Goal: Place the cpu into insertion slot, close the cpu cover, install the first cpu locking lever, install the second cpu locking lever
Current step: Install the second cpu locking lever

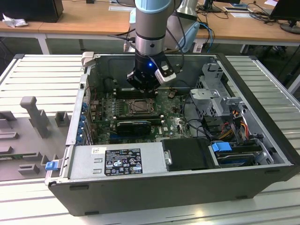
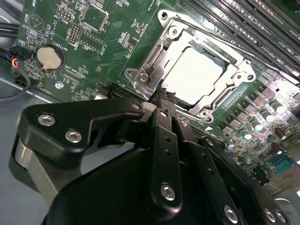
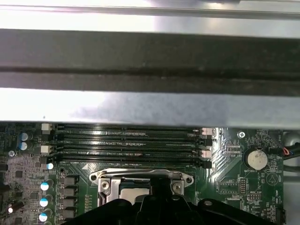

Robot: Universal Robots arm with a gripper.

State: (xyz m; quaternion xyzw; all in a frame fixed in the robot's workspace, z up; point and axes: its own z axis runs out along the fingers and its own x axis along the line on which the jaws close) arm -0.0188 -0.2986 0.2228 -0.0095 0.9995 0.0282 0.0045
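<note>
The cpu (image 2: 193, 75) lies flat in the insertion slot (image 1: 139, 108), its pale top showing through the window of the cpu cover (image 2: 234, 83), which lies down around it. My gripper (image 2: 164, 96) hangs just over one edge of the slot (image 2: 140, 77), close to a metal corner clamp; its black fingers (image 2: 161, 136) are pressed together with nothing between them. In the exterior view the gripper (image 1: 143, 90) stands upright over the slot's far edge. The first wrist view has the slot (image 3: 140, 180) right past the gripper's black body (image 3: 154, 206). Whether the locking levers are latched, I cannot tell.
The motherboard (image 1: 173, 122) sits inside an open computer case (image 1: 154, 187). Long black memory slots (image 3: 126, 145) run beside the socket, and a coin battery (image 3: 257, 159) sits further off. Drive cages and cables (image 1: 225, 117) fill the exterior view's right; a power supply (image 1: 117, 161) lies in front.
</note>
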